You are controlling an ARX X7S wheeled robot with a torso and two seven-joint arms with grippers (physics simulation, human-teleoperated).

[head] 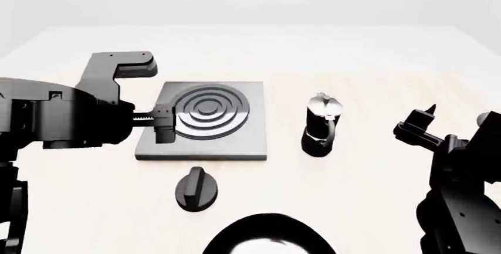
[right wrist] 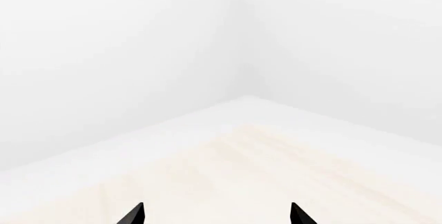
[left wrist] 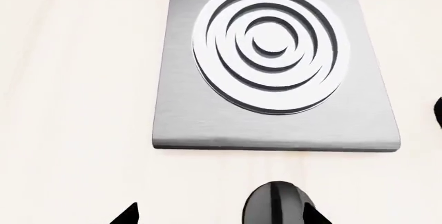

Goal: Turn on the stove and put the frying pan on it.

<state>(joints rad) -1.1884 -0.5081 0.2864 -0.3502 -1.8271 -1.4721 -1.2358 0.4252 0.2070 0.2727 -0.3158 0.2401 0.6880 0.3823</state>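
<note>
- L gripper [left wrist: 219,214]: jaws spread wide, holding nothing, hovering over small black round-based knob [head: 195,189].
- R gripper [right wrist: 217,214]: also released, empty, aimed at bare pale wooden tabletop [right wrist: 276,172].
- Flat square grey metal stove [head: 205,126] w/ ring burner sits just beyond knob.
- Dark frying pan [head: 264,235] at near table edge.
- Risk: off-centre closing could slip off knob, stove stays off.

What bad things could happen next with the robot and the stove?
The left gripper hangs over the stove's left edge, so lowering carelessly might bump the hotplate instead of reaching the knob in front of it. The moka pot stands close beside the stove; the right gripper swinging across could tip it.
</note>
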